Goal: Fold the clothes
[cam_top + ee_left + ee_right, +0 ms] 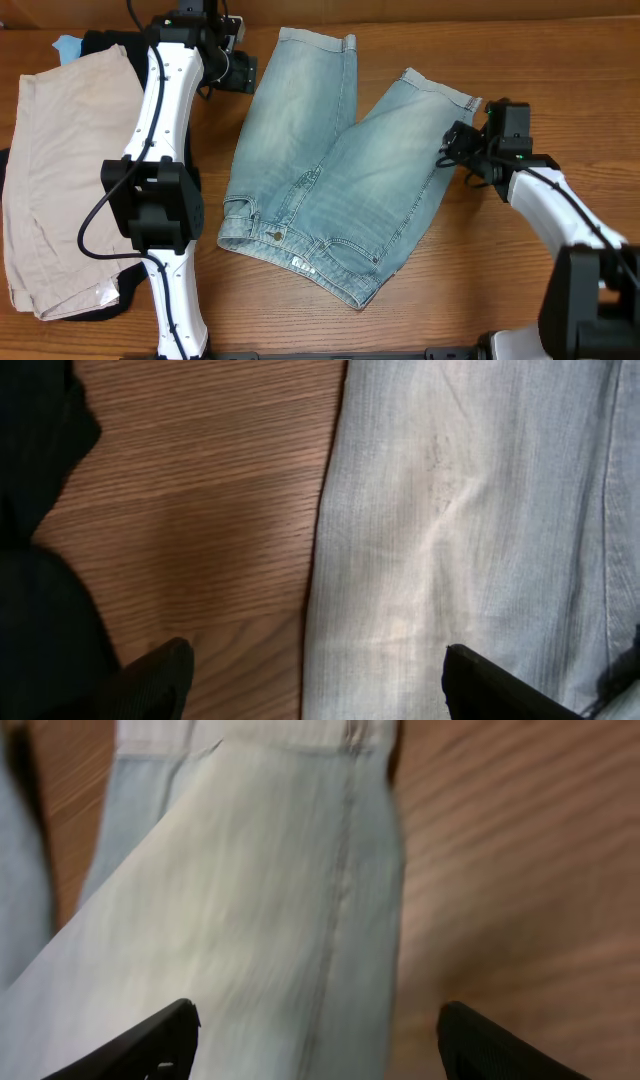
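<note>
We note shorts [330, 170] flat and unfolded on the surface [480, 300], legs splayed; left claw [318, 675] and right claw [318, 1030] gape wide, holding nothing, each over a leg's outer edge, so we judge the first fold pending, next probably pinching both edges.

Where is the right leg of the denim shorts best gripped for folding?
At its hem corner, coming from the outer right side: the shorts lie flat, legs splayed, that edge free on bare table, and the open right gripper is beside it.

Robot lab: two arms [160, 100], wooden table [450, 300]
</note>
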`<state>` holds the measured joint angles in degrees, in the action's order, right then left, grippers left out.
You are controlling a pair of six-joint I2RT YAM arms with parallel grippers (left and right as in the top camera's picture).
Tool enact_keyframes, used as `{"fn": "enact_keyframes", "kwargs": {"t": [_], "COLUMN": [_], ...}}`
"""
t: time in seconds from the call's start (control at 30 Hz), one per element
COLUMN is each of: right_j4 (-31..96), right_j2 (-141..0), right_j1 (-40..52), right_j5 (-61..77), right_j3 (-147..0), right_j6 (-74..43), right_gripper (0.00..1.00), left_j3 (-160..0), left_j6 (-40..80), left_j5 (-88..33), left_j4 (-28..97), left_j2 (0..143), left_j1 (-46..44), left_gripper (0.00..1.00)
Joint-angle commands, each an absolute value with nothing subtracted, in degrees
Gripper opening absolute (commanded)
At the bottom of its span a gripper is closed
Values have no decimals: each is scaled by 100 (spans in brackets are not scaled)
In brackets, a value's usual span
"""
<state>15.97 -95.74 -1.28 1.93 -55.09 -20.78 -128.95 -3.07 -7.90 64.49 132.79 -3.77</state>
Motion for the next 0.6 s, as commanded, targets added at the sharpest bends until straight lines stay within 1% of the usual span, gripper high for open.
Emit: {"fn": "enact_keyframes", "kwargs": {"t": [0.0, 0.07, 0.2, 0.3, 0.47, 0.57], "right_j4": [1214, 893, 742, 784, 845, 845], "right_j2": [-10001, -10302, -10436, -10471, -10667, -10781], "right_j1": [-202, -200, -180, -158, -156, -141], "right_j5": [-196, -294, -228, -141, 25, 255], "right_j3": [-5601, -5603, -5601, -5601, -5599, -5594], "right_j6": [-1752, -1752, -1758, -1765, -1778, -1776], "right_gripper": [77, 72, 61, 58, 56, 50], "left_j3": [-12938, -12938, -12938, -12938, -12938, -12938], "left_j6": [-252, -255, -255, -252, -250, -252], "left_j5": [-930, -928, -928, -930, -932, -932], "left_j4": [6416, 6405, 6401, 6383, 6348, 6316], "left_j2": [13231, 13231, 13231, 13233, 13233, 13233], "left_j1": [-427, -443, -449, -454, -473, -491], "left_gripper": [81, 81, 81, 81, 81, 82]}}
